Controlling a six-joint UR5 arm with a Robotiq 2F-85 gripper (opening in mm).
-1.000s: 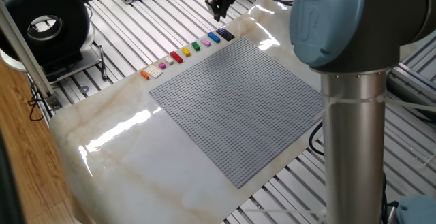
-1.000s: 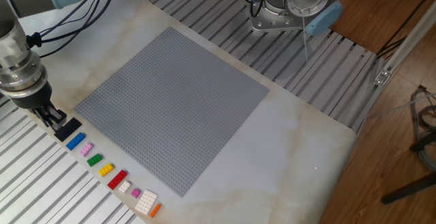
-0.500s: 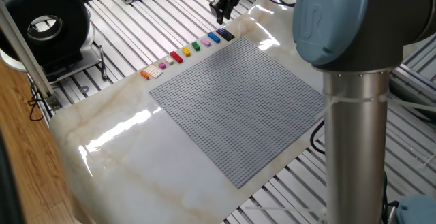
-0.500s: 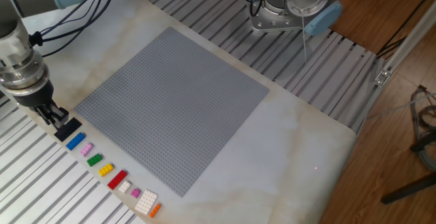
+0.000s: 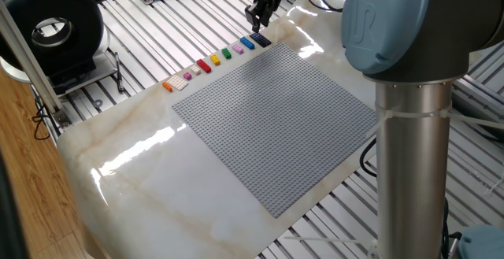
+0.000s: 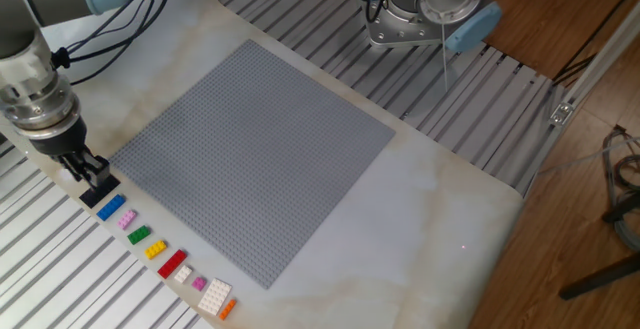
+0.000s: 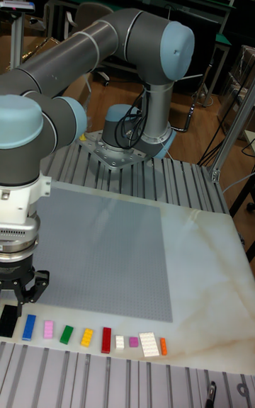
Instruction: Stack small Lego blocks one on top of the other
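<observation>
The small Lego blocks lie in a row on the marble, along one edge of the grey baseplate [image 6: 250,149]. The row starts with dark navy [image 6: 98,190], then blue [image 6: 111,208], pink [image 6: 127,221], green [image 6: 139,235], yellow [image 6: 155,250], red [image 6: 172,263] and ends with orange [image 6: 227,309]. None of them is stacked. My gripper [image 6: 88,172] hangs just above the dark navy block [image 7: 7,319], at the row's end. Its fingers point down, slightly apart, with nothing between them. The one fixed view shows the gripper [image 5: 256,26] over the same navy block [image 5: 261,40].
Two white bricks [image 6: 214,296] and a small second pink one [image 6: 199,283] lie between red and orange. The marble slab [image 5: 157,180] rests on slatted metal. The arm's base [image 6: 420,19] stands behind the baseplate. A black ring-shaped device [image 5: 51,27] sits off the slab.
The gripper has shifted sideways along the baseplate edge, ending closer over the dark navy block. The blocks have not moved.
</observation>
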